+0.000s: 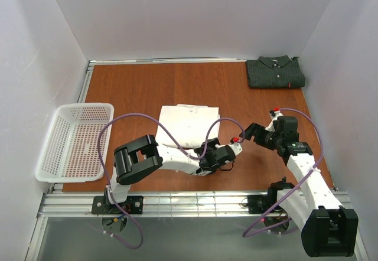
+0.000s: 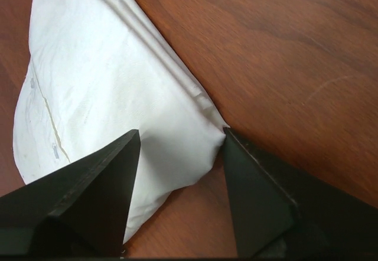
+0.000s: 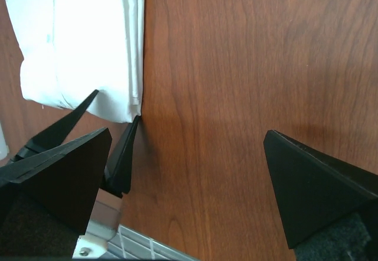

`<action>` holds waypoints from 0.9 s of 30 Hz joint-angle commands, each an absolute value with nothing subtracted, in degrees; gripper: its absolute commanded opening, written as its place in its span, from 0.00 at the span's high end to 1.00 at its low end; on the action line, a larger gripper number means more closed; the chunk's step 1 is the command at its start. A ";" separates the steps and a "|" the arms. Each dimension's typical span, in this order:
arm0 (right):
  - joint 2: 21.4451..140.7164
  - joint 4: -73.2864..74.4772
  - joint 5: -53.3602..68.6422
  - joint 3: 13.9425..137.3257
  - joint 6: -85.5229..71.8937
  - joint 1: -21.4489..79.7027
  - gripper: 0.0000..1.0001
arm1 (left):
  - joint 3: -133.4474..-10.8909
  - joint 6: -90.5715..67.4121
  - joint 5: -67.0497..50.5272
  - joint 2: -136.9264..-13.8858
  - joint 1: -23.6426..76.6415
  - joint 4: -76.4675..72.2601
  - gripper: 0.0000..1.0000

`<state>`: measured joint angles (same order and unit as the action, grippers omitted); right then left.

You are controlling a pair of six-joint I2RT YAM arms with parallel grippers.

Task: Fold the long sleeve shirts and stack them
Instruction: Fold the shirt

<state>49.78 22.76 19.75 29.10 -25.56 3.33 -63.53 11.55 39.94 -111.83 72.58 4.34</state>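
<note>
The left claw [image 2: 181,132] stands parted astride a corner of the folded white shirt [image 2: 106,78], the right claw [image 3: 186,134] gaping wide over the table [image 3: 248,54].

Top view high and behind, whole table [image 1: 147,90], wrist views close, facing down (both share white shirt [image 2: 106,95] corner)

1. In the top view the left arm [image 1: 177,159] lies across the white shirt [image 1: 188,122], hiding its near edge and near right corner.
2. The left wrist view cuts that shirt off at its top edge.
3. The right wrist view cuts it off likewise, and the right gripper [image 3: 187,132] runs off the bottom edge.
4. The red tag [image 1: 289,85] on the dark shirt [image 1: 275,73] is too small to read.
</note>
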 commanded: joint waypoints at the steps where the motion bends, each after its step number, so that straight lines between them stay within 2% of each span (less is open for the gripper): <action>1: 49.75 21.54 21.62 29.18 -27.41 3.08 0.01 | -62.14 14.24 42.63 -114.34 72.60 1.67 0.49; 2: 49.75 21.01 21.80 28.83 -28.03 2.99 0.01 | -61.70 14.15 42.71 -114.52 72.34 1.23 0.59; 5: 50.36 18.29 23.20 28.13 -29.87 3.08 0.01 | -60.74 13.54 42.45 -114.00 71.81 0.35 0.78; 8: 52.11 15.65 24.61 27.60 -30.76 3.08 0.01 | -60.29 13.18 42.63 -113.03 71.63 -2.19 0.87; 9: 52.64 14.25 25.13 27.25 -31.02 3.08 0.02 | -59.86 12.75 42.45 -111.81 71.63 -2.55 0.94; 11: 54.57 12.49 25.92 26.98 -31.64 3.08 0.01 | -59.33 11.52 40.88 -110.05 71.63 -2.72 1.00; 21: 67.31 -10.44 31.99 22.85 -43.41 6.84 0.01 | -56.95 -1.48 30.16 -99.59 70.31 1.85 1.00; 27: 82.41 -22.13 33.04 25.84 -48.86 13.52 0.01 | -56.43 -5.80 27.95 -96.51 70.22 3.07 1.00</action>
